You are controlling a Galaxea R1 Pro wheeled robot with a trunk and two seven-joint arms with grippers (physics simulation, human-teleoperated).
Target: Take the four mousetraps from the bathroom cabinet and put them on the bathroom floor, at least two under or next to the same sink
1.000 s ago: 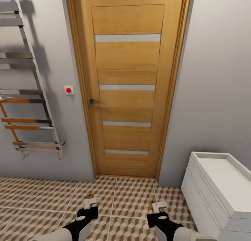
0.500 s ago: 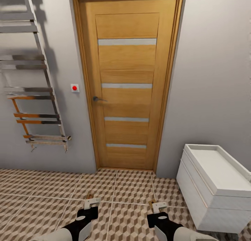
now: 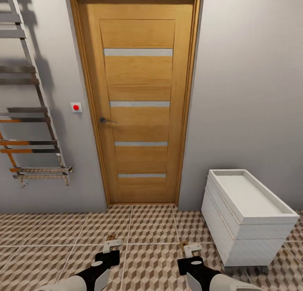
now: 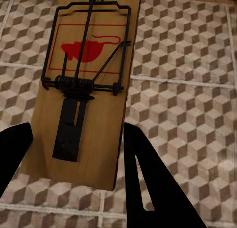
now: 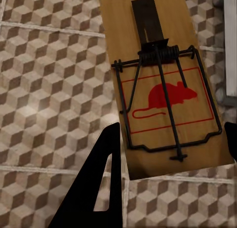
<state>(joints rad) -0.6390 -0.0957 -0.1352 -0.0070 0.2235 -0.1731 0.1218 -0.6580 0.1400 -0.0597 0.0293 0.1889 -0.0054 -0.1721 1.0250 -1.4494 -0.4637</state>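
While the robot faced a closed door, both arms reached low over the floor.
Left gripper: clamped on a flat brown wooden mousetrap with black wire parts and a red mouse print; its dark fingers pressed the board's two long edges.
Right gripper: closed on a second wooden mousetrap of the same kind (red mouse print facing the camera), held above the tiles.
Bathroom floor: square tiles in a brown, beige and white cube pattern with pale grout.
Door: tall orange-brown wood with pale horizontal strips and a grey lever handle, straight ahead.
Far left: a metal towel ladder on the grey wall, with a red button beside the door frame.
Right: a low white drawer unit standing against the wall.
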